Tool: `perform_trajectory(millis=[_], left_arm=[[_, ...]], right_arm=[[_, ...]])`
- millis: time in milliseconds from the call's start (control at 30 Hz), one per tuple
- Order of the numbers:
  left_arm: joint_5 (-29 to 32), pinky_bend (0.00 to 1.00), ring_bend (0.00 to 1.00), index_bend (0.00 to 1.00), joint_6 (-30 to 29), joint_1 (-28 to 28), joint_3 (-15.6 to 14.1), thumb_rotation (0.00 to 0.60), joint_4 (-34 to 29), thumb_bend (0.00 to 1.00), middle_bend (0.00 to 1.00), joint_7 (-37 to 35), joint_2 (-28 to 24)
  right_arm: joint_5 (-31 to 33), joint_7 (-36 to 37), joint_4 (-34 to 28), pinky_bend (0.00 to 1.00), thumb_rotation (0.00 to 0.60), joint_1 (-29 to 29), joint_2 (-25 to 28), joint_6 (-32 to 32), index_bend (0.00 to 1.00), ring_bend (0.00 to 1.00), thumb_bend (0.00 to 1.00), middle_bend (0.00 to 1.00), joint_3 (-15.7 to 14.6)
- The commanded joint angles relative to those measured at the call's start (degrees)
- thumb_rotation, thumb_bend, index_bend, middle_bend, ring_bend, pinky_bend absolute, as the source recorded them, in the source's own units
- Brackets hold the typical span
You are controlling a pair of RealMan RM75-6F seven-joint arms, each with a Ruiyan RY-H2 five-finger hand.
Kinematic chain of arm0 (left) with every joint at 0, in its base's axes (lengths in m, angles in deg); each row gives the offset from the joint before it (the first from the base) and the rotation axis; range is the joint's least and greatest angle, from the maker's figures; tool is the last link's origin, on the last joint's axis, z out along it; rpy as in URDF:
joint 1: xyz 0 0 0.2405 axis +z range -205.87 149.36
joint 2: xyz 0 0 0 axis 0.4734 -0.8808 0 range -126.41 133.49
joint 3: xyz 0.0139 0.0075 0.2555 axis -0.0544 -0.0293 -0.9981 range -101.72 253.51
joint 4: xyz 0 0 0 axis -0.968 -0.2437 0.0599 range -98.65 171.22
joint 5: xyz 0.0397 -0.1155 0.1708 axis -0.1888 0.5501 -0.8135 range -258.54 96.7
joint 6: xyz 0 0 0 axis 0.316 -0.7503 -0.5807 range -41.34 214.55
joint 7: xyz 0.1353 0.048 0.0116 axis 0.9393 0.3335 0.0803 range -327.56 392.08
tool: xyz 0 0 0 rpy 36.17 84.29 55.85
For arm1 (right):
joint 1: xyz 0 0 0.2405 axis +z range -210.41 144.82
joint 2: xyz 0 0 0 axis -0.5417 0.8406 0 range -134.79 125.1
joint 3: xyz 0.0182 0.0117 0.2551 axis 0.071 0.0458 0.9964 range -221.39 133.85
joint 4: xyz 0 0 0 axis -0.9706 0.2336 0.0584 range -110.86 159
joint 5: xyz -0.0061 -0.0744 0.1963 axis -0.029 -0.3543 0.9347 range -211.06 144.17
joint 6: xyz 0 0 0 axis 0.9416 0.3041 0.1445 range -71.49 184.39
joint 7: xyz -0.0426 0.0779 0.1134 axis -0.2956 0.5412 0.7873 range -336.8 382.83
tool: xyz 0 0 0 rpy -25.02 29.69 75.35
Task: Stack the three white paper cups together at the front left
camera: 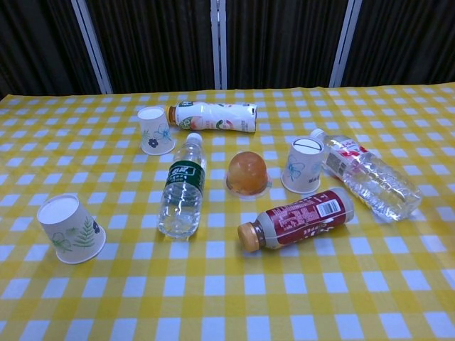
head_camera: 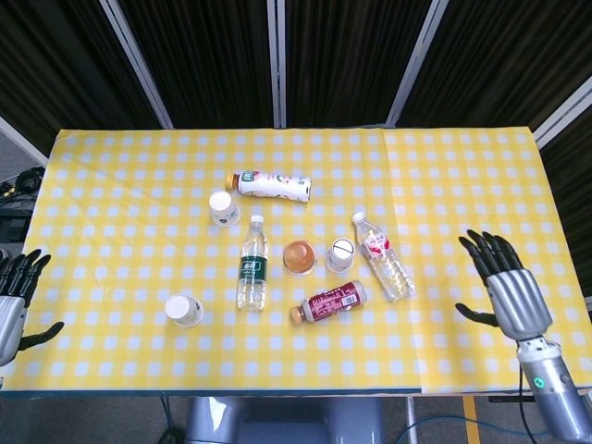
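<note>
Three white paper cups upside down on the worktop (head_camera: 481, 166), near-left cup (head_camera: 183, 311), far-left cup (head_camera: 223, 208), centre cup (head_camera: 340, 254), all well apart from both hands, right robot hand (head_camera: 504, 287) splayed empty over the right edge, left robot hand (head_camera: 14, 301) spread empty at near-left.

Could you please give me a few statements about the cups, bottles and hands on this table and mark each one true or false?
1. All three white paper cups stand upside down and apart: the leaf cup, the flower cup and the cup beside the clear bottle. True.
2. The right hand holds a cup. False: its fingers are spread and it holds nothing.
3. The green-label bottle stands upright. False: it lies on its side.
4. The orange jelly cup sits between the green-label bottle and a paper cup. True.
5. The left hand touches the leaf cup. False: it is at the table's edge, well clear.
</note>
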Motion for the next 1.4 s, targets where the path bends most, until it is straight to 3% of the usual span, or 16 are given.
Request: perform_trajectory(millis=[33, 267, 533, 933, 1400], left_arm=[[0.7, 0.0, 0.0, 0.0, 0.9, -0.5, 0.2, 0.6, 0.1, 0.0, 0.0, 0.6, 0.3], [1.7, 0.0, 0.0, 0.0, 1.7, -0.9, 0.6, 0.6, 0.0, 0.0, 0.0, 1.3, 0.5], [2.9, 0.0, 0.0, 0.0, 2.6, -1.2, 0.9, 0.6, 0.1, 0.0, 0.0, 0.9, 0.4], [3.1, 0.0, 0.0, 0.0, 2.6, -1.2, 0.9, 0.6, 0.3, 0.0, 0.0, 0.0, 0.1], [3.1, 0.0, 0.0, 0.0, 2.8, -1.3, 0.7, 0.6, 0.2, 0.0, 0.0, -0.5, 0.0]], right_arm=[[4.2, 4.0, -3.4, 0.22, 0.6, 11.3, 2.6, 15.2, 0.12, 0.06, 0.01, 0.16, 4.2], [9.9, 1.1, -1.5, 0.26, 0.6, 19.5, -1.2, 25.2, 0.16, 0.11, 0.09, 0.22, 6.2], [18.5, -8.2, 2.3, 0.26, 0.6, 27.2, -8.5, 32.5, 0.18, 0.12, 0.09, 0.23, 6.5], [29.5, -20.2, 7.0, 0.28, 0.6, 31.8, -15.5, 32.0, 0.18, 0.13, 0.11, 0.24, 4.7], [34.6, -26.4, 10.3, 0.31, 0.6, 34.4, -21.0, 28.9, 0.23, 0.16, 0.15, 0.27, 2.8]])
